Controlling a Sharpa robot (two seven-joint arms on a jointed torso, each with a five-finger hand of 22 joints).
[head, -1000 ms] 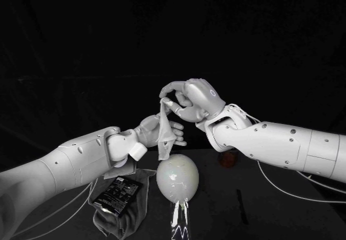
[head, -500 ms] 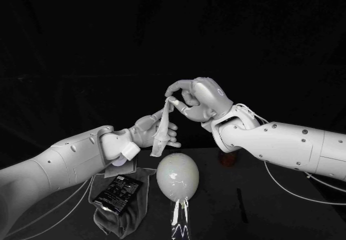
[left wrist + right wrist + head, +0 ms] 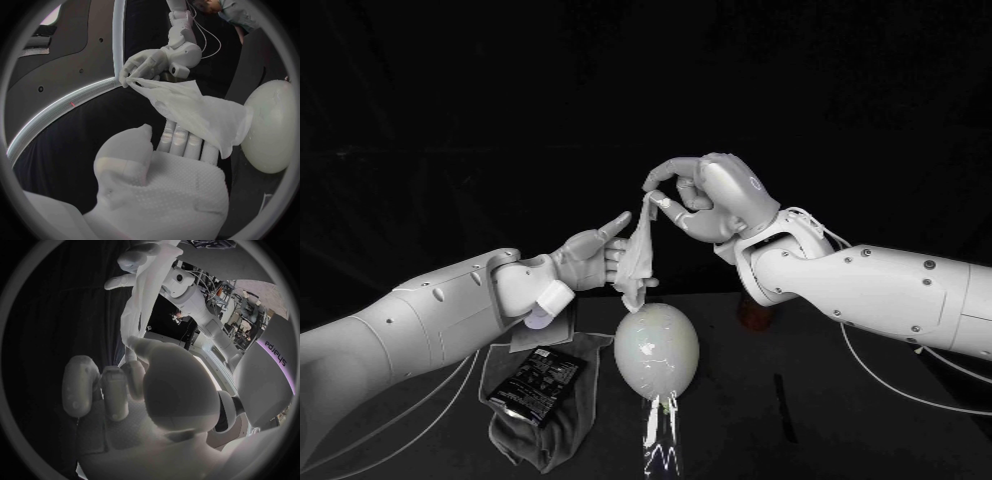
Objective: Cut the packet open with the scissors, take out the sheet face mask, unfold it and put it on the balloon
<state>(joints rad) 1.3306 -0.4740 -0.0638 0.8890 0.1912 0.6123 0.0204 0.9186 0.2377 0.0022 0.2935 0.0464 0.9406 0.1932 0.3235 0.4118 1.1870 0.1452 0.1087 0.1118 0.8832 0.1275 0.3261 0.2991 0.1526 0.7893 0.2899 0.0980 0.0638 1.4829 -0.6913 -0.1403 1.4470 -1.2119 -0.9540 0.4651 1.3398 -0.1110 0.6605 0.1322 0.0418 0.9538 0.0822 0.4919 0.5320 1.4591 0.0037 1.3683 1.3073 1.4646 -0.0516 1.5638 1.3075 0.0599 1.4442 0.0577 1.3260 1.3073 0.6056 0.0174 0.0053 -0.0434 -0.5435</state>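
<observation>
My right hand (image 3: 711,200) is raised above the table and pinches the top edge of the white sheet mask (image 3: 640,252), which hangs down still partly folded. My left hand (image 3: 596,260) is beside the mask with its fingers stretched out flat against the sheet and the thumb lifted apart. In the left wrist view the mask (image 3: 194,112) drapes over the fingers (image 3: 181,142), and the right hand (image 3: 153,62) holds its corner. The pale balloon (image 3: 656,348) stands on the table just below the mask's lower tip. The black packet (image 3: 534,385) lies at the front left.
The packet rests on a grey cloth (image 3: 545,440) at the table's front left. A crinkled clear strip (image 3: 661,440) runs from the balloon toward the front edge. A small reddish object (image 3: 756,318) sits behind my right forearm, and a thin dark tool (image 3: 785,405) lies right of the balloon.
My right hand has moved the mask's top slightly to the right. My left hand's fingers have stayed stretched out against the sheet.
</observation>
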